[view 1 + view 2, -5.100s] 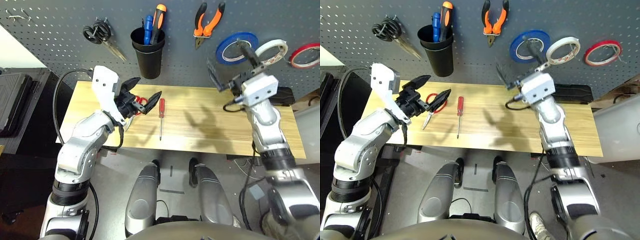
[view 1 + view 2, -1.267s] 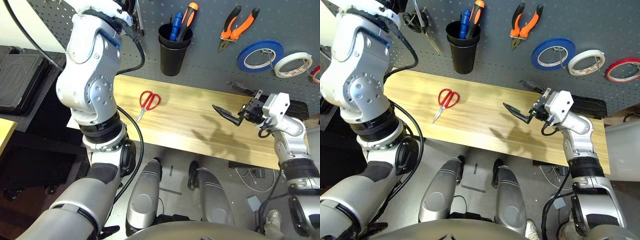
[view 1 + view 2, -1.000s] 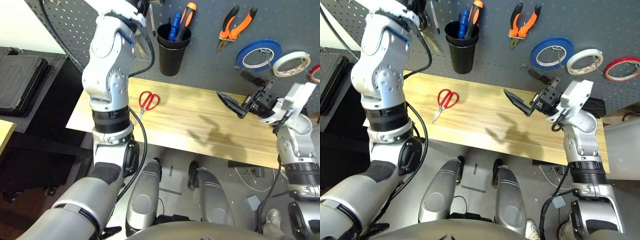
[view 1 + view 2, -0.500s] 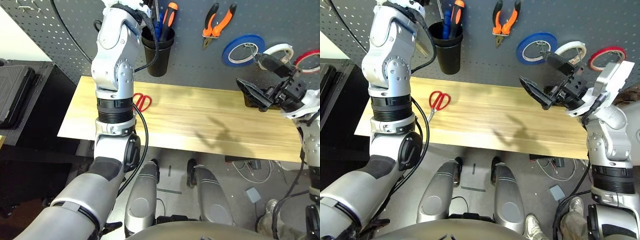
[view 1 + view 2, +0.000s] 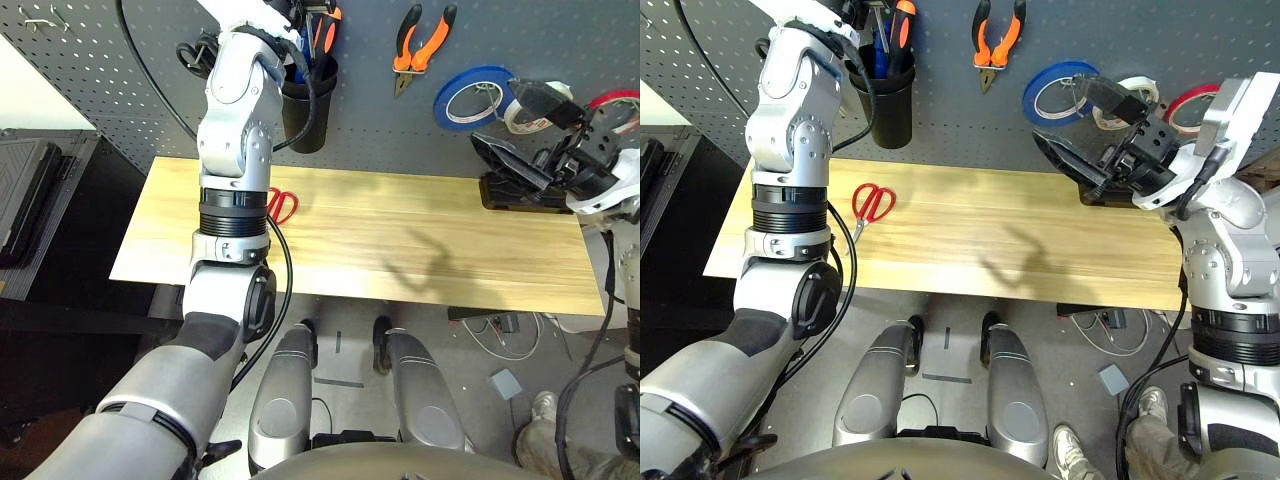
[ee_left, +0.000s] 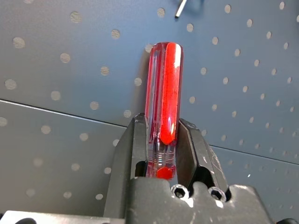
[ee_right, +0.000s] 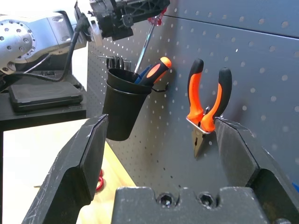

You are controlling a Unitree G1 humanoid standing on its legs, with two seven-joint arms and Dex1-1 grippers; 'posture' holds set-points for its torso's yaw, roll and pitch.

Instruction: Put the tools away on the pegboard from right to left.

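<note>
Since a second ago the left claw (image 7: 122, 13), clamped on the red-handled screwdriver (image 6: 161, 100), has pushed toward the black cup (image 5: 878, 100) at upper left. Its shaft could miss the rim and slip. The right claw (image 5: 1102, 140) hangs wide apart, empty. Red-handled scissors (image 5: 871, 205) lie on the desk (image 5: 1020, 240).

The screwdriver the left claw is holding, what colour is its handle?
Clear red, translucent plastic. The screwdriver shows best in the left wrist view.

3 tape rolls (image 5: 473, 97), 2 scissors (image 5: 872, 203), 1 pliers (image 5: 420, 45), 3 screwdrivers (image 6: 162, 105).
</note>
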